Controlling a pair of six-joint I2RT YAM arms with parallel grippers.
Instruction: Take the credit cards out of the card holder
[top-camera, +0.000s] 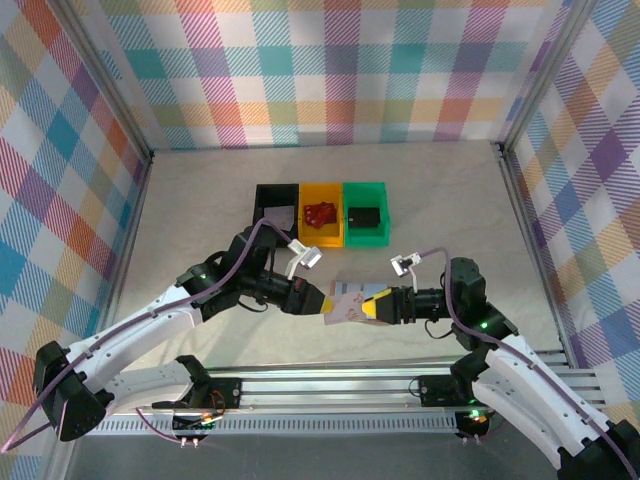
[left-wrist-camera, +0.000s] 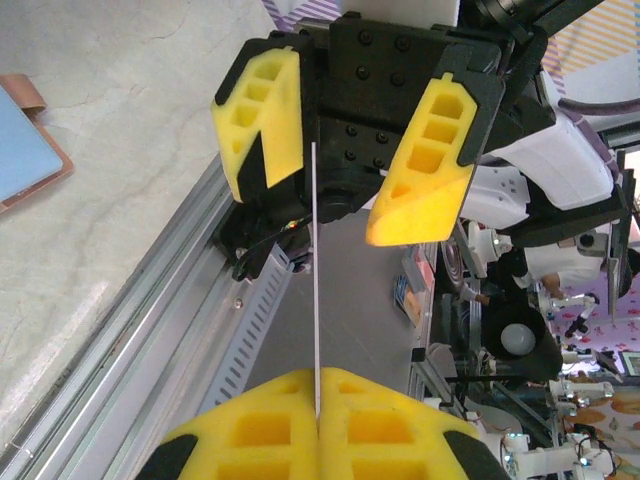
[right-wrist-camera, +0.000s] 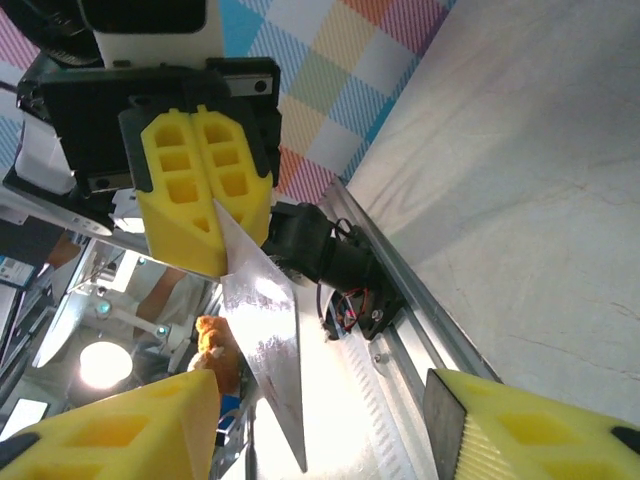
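left gripper (right-wrist-camera: 205, 235) is clamping credit card (right-wrist-camera: 265, 340) | card's long axis is pointing into right gripper (right-wrist-camera: 320, 400), fingers apart, straddling its free end | I'm seeing card holder (left-wrist-camera: 25, 140) lying flat, upper left of left wrist view

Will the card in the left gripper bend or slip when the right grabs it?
Probably stiff: the card stands straight, unsupported, from the left gripper. Likely slippery: its face gleams. Thin, so presumably light.
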